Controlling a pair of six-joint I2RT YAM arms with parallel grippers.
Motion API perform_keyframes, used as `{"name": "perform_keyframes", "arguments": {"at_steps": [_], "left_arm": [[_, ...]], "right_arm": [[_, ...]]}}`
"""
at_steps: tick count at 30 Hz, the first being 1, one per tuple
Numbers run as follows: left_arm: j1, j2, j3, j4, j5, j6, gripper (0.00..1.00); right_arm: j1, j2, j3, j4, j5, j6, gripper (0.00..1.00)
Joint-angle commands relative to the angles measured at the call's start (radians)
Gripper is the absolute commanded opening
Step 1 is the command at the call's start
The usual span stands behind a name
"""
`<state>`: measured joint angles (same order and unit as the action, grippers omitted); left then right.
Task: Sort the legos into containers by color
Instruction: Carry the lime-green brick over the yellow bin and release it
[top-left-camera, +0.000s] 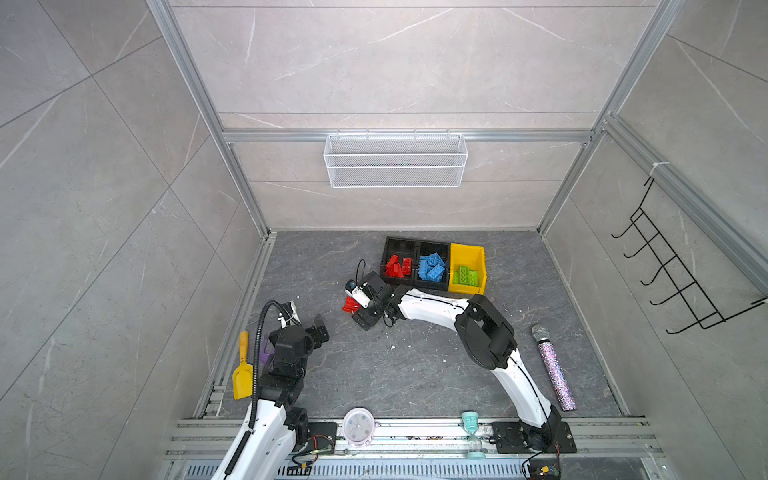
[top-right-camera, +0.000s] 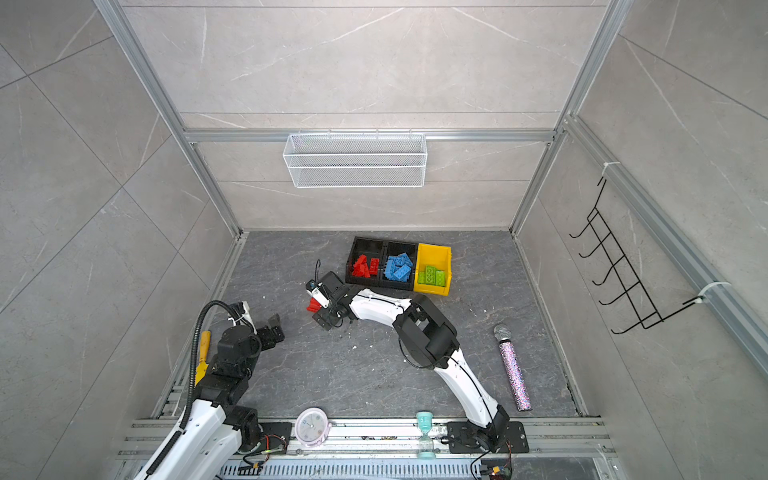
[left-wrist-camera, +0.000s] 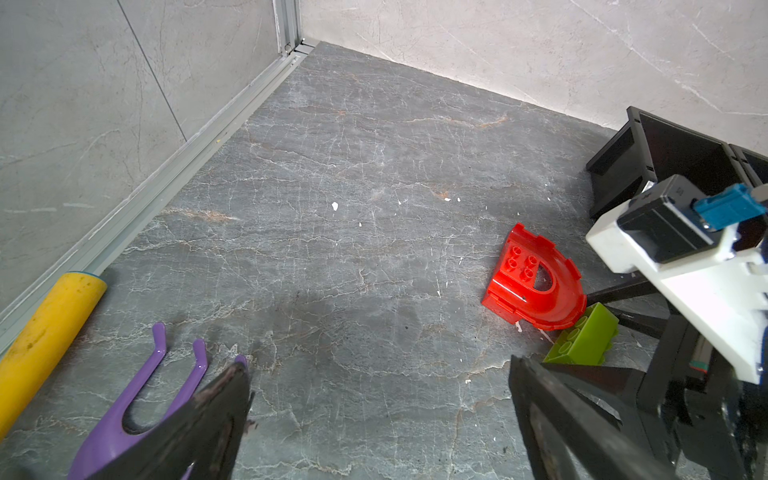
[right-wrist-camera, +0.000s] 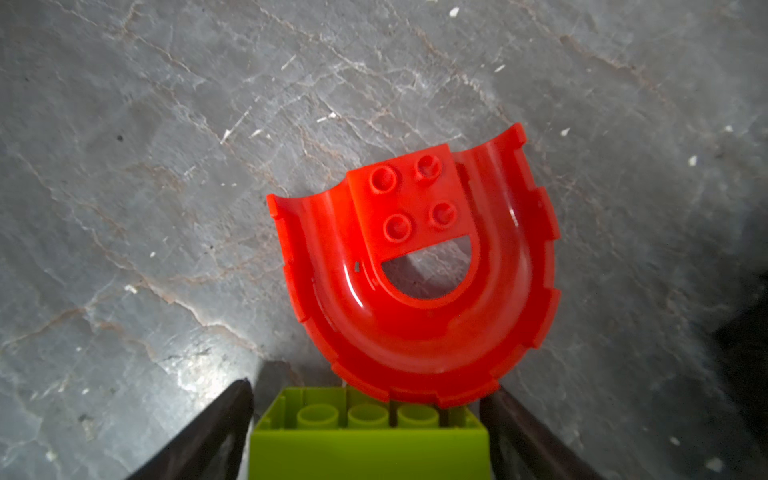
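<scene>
Right wrist view has a green lego between the fingers of the right gripper; whether they clamp it cannot be told. A red arch lego lies against it past the fingertips, and the containers stand near its wrist.

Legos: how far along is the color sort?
Done: red legos sit in the left black bin, blue legos in the middle black bin, green legos in the yellow bin. In hand: the right end effector straddles a lime brick on the floor; grip unclear. Remaining: that brick and the red arch right beside it. The left end effector is open, holding nothing.
</scene>
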<state>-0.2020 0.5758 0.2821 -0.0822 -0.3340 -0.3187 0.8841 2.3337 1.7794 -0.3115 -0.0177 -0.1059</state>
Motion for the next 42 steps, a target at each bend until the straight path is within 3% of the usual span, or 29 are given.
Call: {"name": "perform_keyframes", "arguments": {"at_steps": [1, 8, 14, 17, 25, 30, 42], "left_arm": [[0.005, -0.002, 0.026, 0.022, 0.006, -0.011, 0.99], [0.004, 0.001, 0.026, 0.022, 0.006, -0.011, 0.99], [0.005, 0.002, 0.027, 0.022, 0.005, -0.011, 0.99], [0.005, 0.004, 0.027, 0.021, 0.004, -0.012, 1.0], [0.005, 0.041, 0.041, 0.029, 0.018, -0.008, 0.99], [0.005, 0.052, 0.046, 0.03, 0.021, -0.008, 0.99], [0.004, 0.041, 0.041, 0.028, 0.012, -0.01, 0.99]], "right_arm": [[-0.007, -0.038, -0.035, 0.023, 0.01, 0.007, 0.8], [-0.055, -0.166, -0.191, 0.104, -0.022, 0.051, 0.66], [-0.12, -0.342, -0.385, 0.177, -0.066, 0.111, 0.62], [-0.213, -0.436, -0.452, 0.171, -0.143, 0.168, 0.62], [-0.487, -0.628, -0.575, 0.127, -0.099, 0.215, 0.6], [-0.604, -0.644, -0.597, 0.143, -0.097, 0.242, 0.59], [-0.699, -0.582, -0.525, 0.13, -0.088, 0.269, 0.59]]}}
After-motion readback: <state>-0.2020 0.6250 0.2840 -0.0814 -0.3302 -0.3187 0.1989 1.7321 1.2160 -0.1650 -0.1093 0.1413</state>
